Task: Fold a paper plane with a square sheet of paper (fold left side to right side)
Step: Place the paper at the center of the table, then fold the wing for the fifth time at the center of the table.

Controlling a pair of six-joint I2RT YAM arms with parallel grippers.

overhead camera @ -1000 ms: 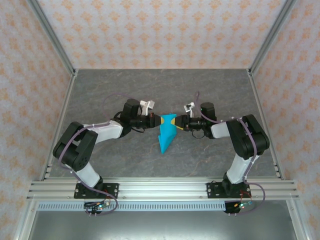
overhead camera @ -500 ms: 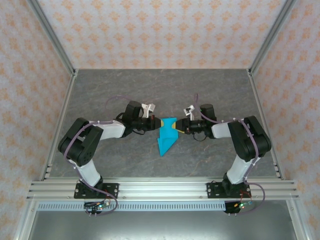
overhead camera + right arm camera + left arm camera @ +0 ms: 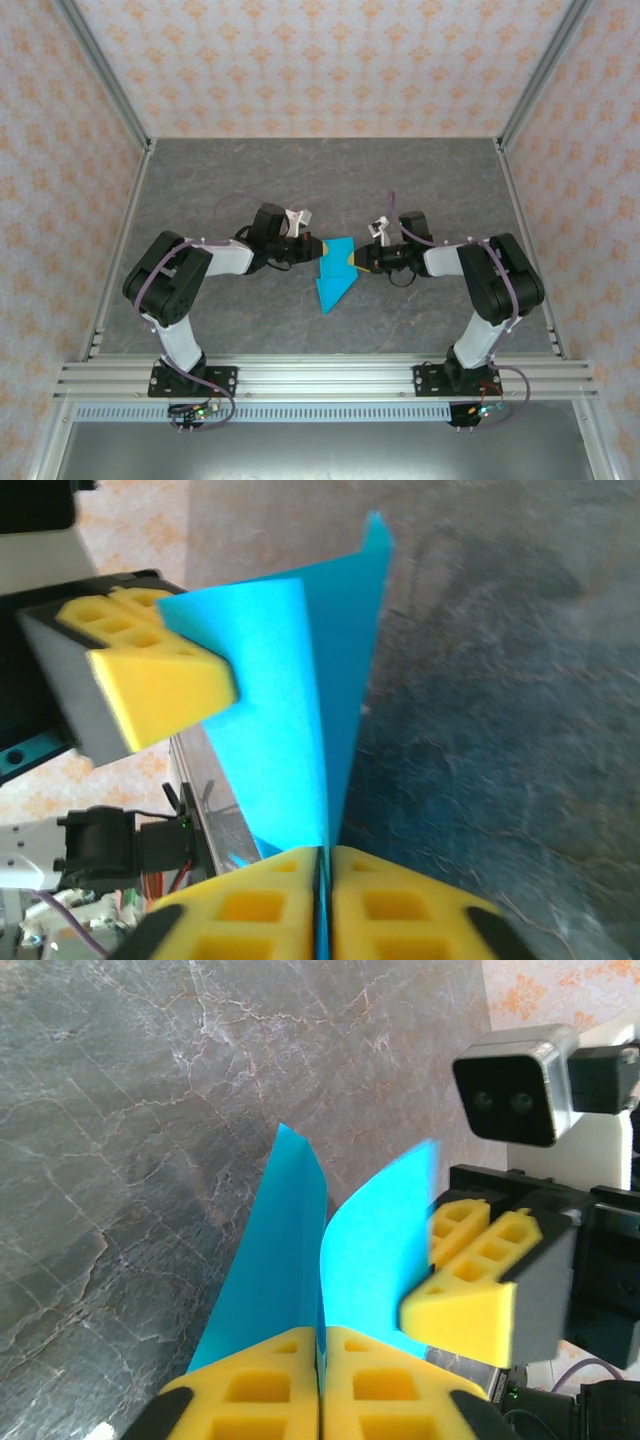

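Left arm: base bolted at the near edge, upper link rising to a raised elbow, forearm reaching inward and to the right at low height. Right arm: mirrored pose, elbow raised, forearm reaching inward and to the left.

The two wrists face each other near the centre line, close together but not touching.

Left gripper: jaws closed, yellow pads pressed together on an edge of the paper plane, which enters the seam between them.

Right gripper: jaws closed, yellow pads pressed together on the opposite side of the same paper.

Each gripper's fingertips point toward the other gripper.
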